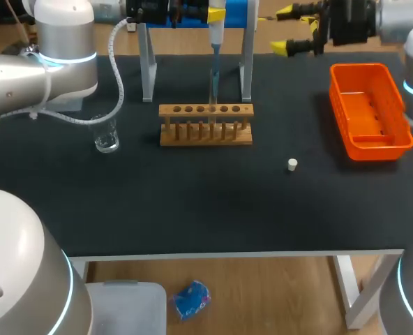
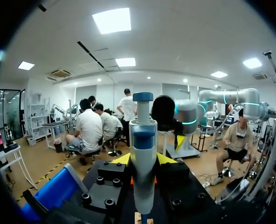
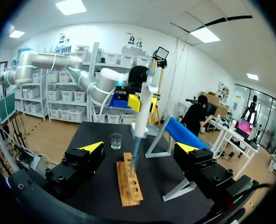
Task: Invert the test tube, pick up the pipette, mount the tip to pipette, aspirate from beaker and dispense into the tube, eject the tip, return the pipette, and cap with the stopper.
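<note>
You are holding the pipette [image 1: 215, 42] clamped in the left gripper [image 1: 217, 14], its tip [image 1: 213, 87] hanging below the gripper at a hole of the tube rack [image 1: 205, 127]. Any sideways drift is risking a snagged tip or a tipped rack (the right gripper [image 1: 288, 29], spread wide, is bracing nothing).

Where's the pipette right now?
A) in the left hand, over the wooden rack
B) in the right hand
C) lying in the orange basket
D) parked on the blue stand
A: the left hand grips the pipette upright, with its lower end down at the rack.
</note>
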`<state>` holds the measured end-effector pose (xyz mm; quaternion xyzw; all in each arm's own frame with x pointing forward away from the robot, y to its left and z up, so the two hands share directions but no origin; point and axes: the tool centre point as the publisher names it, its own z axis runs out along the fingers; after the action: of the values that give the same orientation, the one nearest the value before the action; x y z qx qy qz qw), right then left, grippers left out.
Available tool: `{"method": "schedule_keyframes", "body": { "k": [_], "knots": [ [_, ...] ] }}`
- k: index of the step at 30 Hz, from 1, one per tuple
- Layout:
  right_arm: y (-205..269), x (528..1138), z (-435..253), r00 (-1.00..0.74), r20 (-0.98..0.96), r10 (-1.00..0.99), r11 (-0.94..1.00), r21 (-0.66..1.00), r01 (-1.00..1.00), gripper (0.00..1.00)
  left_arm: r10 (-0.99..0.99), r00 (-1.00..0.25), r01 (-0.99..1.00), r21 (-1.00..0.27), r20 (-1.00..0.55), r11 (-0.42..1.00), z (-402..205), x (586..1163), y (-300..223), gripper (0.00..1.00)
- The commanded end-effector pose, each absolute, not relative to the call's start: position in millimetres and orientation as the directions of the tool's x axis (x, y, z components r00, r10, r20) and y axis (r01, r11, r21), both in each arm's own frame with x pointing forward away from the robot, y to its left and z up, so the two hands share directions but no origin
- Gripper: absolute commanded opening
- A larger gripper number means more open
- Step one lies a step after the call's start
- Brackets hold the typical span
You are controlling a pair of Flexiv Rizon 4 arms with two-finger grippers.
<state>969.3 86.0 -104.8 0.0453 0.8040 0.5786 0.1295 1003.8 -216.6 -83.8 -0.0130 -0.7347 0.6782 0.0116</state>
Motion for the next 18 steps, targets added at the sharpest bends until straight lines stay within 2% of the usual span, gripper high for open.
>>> {"method": "schedule_keyframes", "body": {
  "k": [1, 7, 18],
  "knots": [
    [93, 959, -71, -0.955, -0.166, 0.246, 0.378, 0.924, -0.064, 1.00, 0.032, -0.999, 0.003, -0.997, -0.001, 0.082, -83, 1002, -216, 0.00],
    [106, 962, -37, -0.940, -0.178, 0.290, 0.386, 0.921, -0.056, 1.00, 0.032, -0.999, 0.003, -0.997, -0.001, 0.082, -83, 1002, -216, 0.00],
    [106, 962, -37, -0.940, -0.178, 0.290, 0.386, 0.921, -0.056, 1.00, 0.032, -0.999, 0.003, -0.997, -0.001, 0.082, -83, 1002, -216, 0.00]
  ]
}}
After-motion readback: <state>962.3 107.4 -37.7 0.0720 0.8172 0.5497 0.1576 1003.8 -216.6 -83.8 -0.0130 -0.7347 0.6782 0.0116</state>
